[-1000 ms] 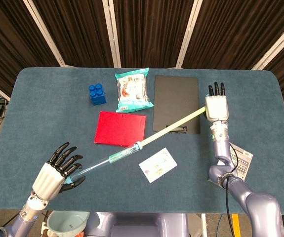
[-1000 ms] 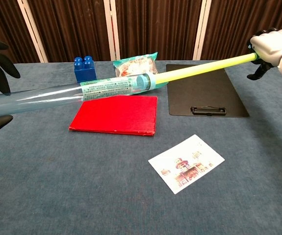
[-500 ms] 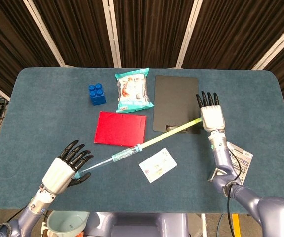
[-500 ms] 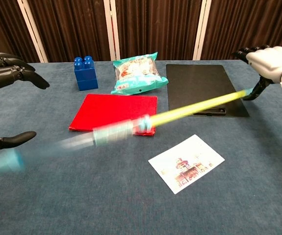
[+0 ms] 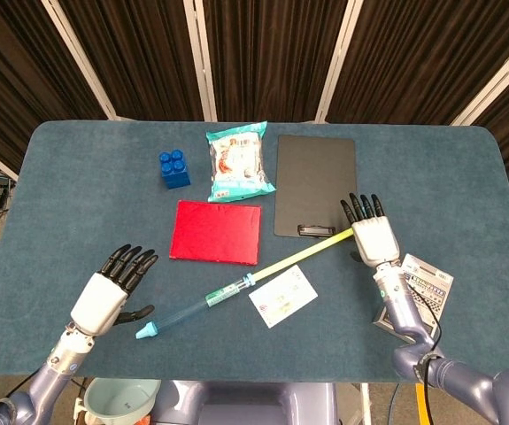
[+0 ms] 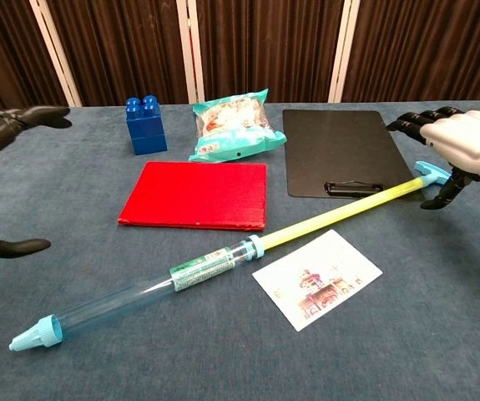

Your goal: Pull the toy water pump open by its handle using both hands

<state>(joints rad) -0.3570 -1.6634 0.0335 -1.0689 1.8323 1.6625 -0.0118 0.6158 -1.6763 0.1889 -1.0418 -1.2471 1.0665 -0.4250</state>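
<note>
The toy water pump (image 5: 205, 299) lies flat on the blue table, pulled out long. Its clear barrel (image 6: 139, 292) points to the near left with a blue nozzle (image 6: 32, 334). Its yellow rod (image 6: 340, 210) runs to the blue handle (image 6: 432, 174) at the right. My left hand (image 5: 108, 297) hovers left of the nozzle with fingers spread and holds nothing. My right hand (image 6: 461, 146) is spread just beyond the handle, its thumb close beside it, not gripping.
A red book (image 5: 216, 231), a blue block (image 5: 174, 168), a snack bag (image 5: 238, 162) and a black clipboard (image 5: 316, 184) lie behind the pump. A picture card (image 5: 282, 296) sits just in front of the rod. A printed leaflet (image 5: 424, 288) lies at the right.
Both hands let go of the pump, which dropped from mid-air onto the table. My right hand drew nearer the front edge, fingers spread.
</note>
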